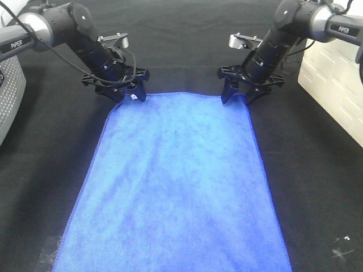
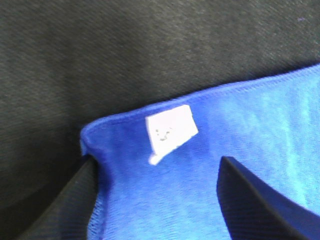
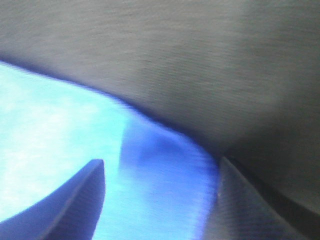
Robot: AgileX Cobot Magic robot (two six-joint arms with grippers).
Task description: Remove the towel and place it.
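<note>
The towel is bright blue and lies spread flat on a black cloth, reaching from the near edge to the middle of the table. My left gripper is down at the towel's far left corner, open. In the left wrist view the towel shows a small white tag between the fingers of the left gripper; one finger sits at the towel's edge, the other over the blue fabric. My right gripper is open at the far right corner. There the right gripper straddles the towel corner.
The black cloth covers the table around the towel on all sides. A white panelled box stands at the right edge. A grey perforated object sits at the left edge.
</note>
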